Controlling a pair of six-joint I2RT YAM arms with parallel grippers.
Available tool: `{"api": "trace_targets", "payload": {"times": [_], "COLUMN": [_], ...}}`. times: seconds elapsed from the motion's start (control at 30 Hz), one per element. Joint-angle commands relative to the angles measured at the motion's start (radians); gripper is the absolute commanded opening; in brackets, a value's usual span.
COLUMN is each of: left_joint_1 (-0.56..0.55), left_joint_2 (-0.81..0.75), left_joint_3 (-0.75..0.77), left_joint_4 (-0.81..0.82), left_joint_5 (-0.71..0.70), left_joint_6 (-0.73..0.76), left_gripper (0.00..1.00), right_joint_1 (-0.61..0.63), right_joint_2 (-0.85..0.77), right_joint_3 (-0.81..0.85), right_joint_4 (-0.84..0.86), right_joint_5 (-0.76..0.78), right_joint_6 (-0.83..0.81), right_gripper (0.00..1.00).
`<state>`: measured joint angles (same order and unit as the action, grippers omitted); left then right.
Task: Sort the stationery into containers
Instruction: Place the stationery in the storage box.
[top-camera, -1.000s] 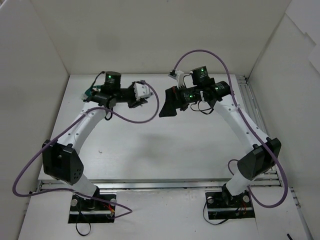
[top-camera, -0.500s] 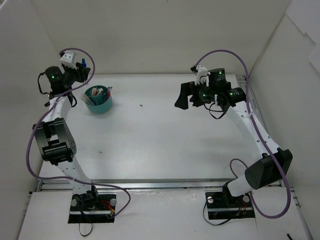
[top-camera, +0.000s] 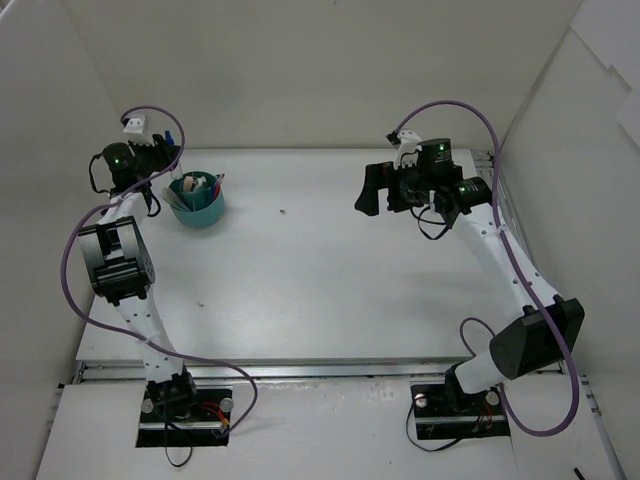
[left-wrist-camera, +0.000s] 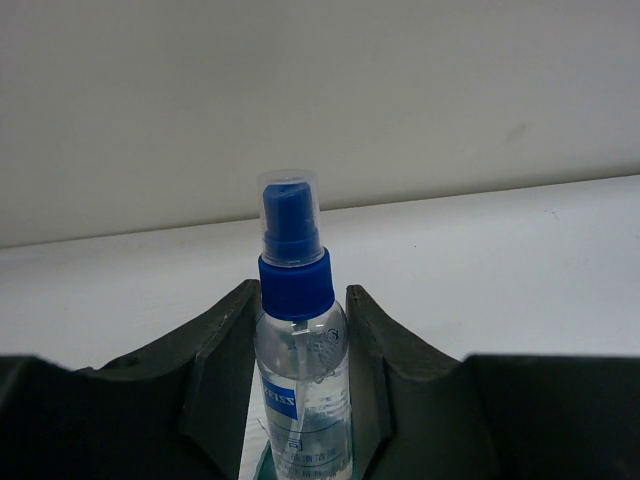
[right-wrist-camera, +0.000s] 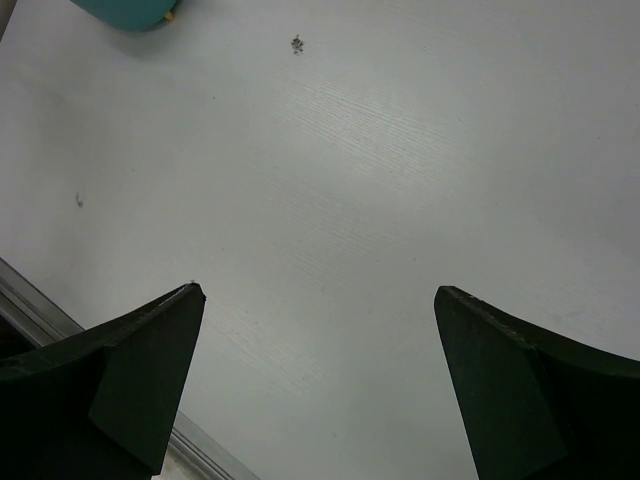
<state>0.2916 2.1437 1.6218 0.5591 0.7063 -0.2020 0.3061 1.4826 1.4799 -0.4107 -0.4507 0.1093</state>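
Observation:
The teal cup (top-camera: 199, 204) stands at the far left of the table with several pens and pencils (top-camera: 203, 185) sticking out of it. My left gripper (top-camera: 168, 152) is just behind and above the cup, shut on the blue-white tube (left-wrist-camera: 300, 340), a small clear spray bottle with a blue cap, held upright. My left gripper (left-wrist-camera: 298, 325) has one finger pressed on each side of the tube, and a sliver of teal rim (left-wrist-camera: 262, 468) shows below it. My right gripper (top-camera: 368, 190) is open and empty over the far right of the table. In the right wrist view my right gripper (right-wrist-camera: 315, 295) has only bare table between its jaws.
White walls close in the table at the back and both sides. A small dark speck (top-camera: 283, 211) lies on the table right of the cup. The cup's edge (right-wrist-camera: 125, 10) shows at the top left of the right wrist view. A metal rail (right-wrist-camera: 60, 325) runs along the table edge.
A second ago both arms were over the middle of the table. The left arm has swung to the far left corner with the tube. The right gripper has moved right and back.

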Motion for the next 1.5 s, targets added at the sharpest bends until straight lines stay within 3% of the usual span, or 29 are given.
{"api": "trace_targets", "payload": {"times": [0.0, 0.6, 0.7, 0.8, 0.87, 1.0, 1.07, 1.27, 1.4, 1.47], "left_joint_1": [0.015, 0.024, 0.024, 0.024, 0.024, 0.024, 0.024, 0.024, 0.024, 0.024], "left_joint_2": [-0.059, -0.001, -0.01, -0.025, -0.03, -0.047, -0.07, -0.256, -0.39, -0.488], "left_joint_3": [0.052, -0.014, -0.039, -0.086, -0.106, -0.111, -0.122, -0.188, -0.264, -0.292], "left_joint_4": [0.091, 0.094, 0.096, 0.127, 0.165, 0.163, 0.179, 0.252, 0.274, 0.256], "left_joint_5": [-0.014, -0.002, 0.005, 0.004, 0.004, 0.044, 0.05, 0.096, 0.084, 0.065], "left_joint_6": [0.015, -0.014, -0.013, -0.022, -0.03, -0.046, -0.056, -0.079, -0.088, -0.097], "left_gripper": [0.0, 0.0, 0.05, 0.16, 0.18, 0.47, 0.55, 0.68, 1.0, 1.0], "right_joint_1": [-0.015, -0.018, -0.018, -0.018, -0.021, -0.018, -0.015, -0.019, -0.019, -0.021], "right_joint_2": [-0.022, -0.073, -0.084, -0.09, -0.093, -0.11, -0.123, -0.171, -0.223, -0.246], "right_joint_3": [-0.006, -0.044, -0.049, -0.056, -0.059, -0.07, -0.079, -0.11, -0.15, -0.174], "right_joint_4": [0.061, 0.062, 0.062, 0.064, 0.067, 0.067, 0.067, 0.075, 0.095, 0.105], "right_joint_5": [0.021, 0.044, 0.053, 0.056, 0.056, 0.055, 0.058, 0.075, 0.101, 0.128], "right_joint_6": [0.01, 0.017, 0.018, 0.016, 0.021, 0.018, 0.021, 0.018, 0.023, 0.041], "right_gripper": [0.98, 0.98, 0.98, 0.98, 0.98, 0.98, 0.98, 0.98, 0.98, 0.98]}}
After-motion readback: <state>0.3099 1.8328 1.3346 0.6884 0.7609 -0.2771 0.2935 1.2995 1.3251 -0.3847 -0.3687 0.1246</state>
